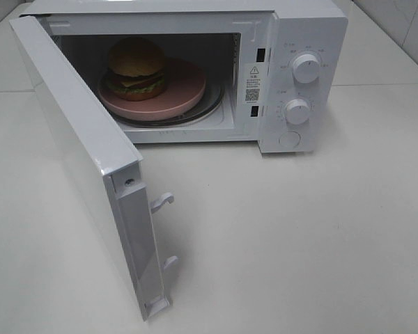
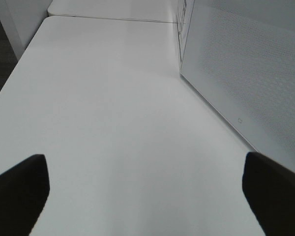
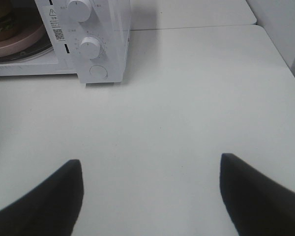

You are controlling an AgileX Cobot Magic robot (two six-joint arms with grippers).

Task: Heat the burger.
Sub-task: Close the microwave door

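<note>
Ahead of the R pincer (image 3: 152, 191), off toward the L arm's side, stands a boxy white microwave (image 1: 313, 28) w/ smooth glossy panels, its door (image 1: 76, 153) swung wide. Inside the cavity, farther from that pincer than the control panel, sits the burger (image 1: 136, 68): domed brown bun, dark patty, yellow cheese, ruffled green lettuce. It rests off-centre on a round matte pink plate (image 1: 184, 90), which lies on a glass turntable (image 1: 219, 104). Facing the R pincer are a round white upper knob (image 1: 306, 67), a lower knob (image 1: 297, 111) and a flat round button (image 1: 289, 140). R pincer: released, blunt dark fingers (image 3: 54, 196) spread apart, nothing btwn them, only plain white matte table (image 1: 299, 243) beneath. L pincer (image 2: 146, 196): likewise released, spread wide, grasping nothing. The door's flat outer face w/ fine dotted mesh stands just ahead on its R-arm side. From the door's free edge stick out an upper hook (image 1: 162, 202) and a lower hook (image 1: 171, 262), both white and curved.
</note>
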